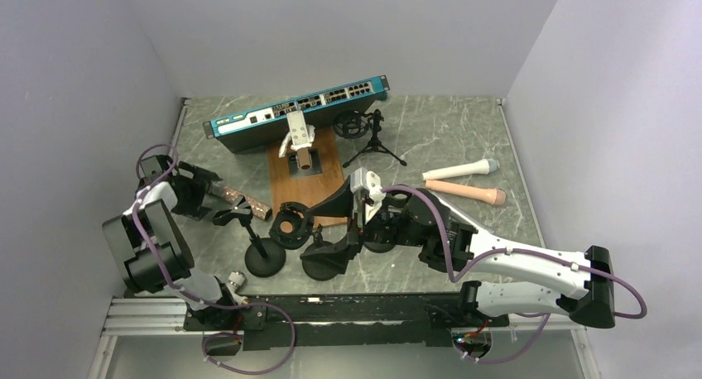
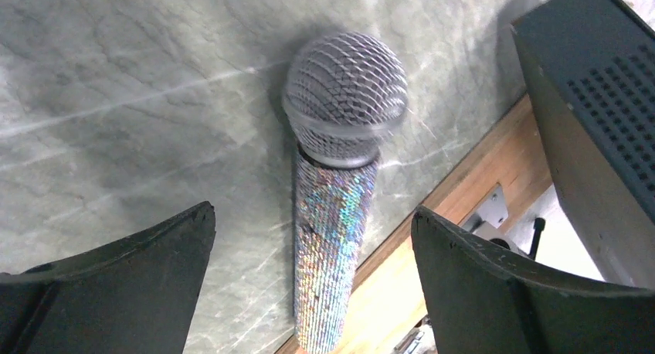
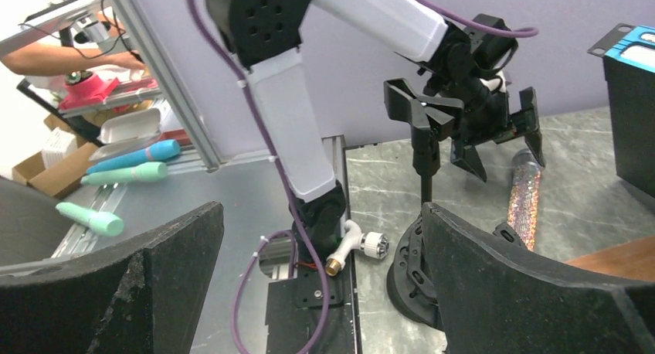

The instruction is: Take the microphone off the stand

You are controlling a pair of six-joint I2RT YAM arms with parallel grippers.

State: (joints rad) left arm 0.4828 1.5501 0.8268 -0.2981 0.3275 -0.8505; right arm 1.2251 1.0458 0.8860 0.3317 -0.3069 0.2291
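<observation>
Left pincer (image 2: 313,212) wide open, empty, over microphone (image 2: 334,192) flat on table (image 2: 116,99), grille away from wooden board (image 2: 494,168)

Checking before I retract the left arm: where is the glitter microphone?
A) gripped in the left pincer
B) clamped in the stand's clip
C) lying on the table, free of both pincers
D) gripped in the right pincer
C: the glitter microphone lies on the table within the wide-open left pincer, untouched by it, and the stand's clip is empty.
</observation>
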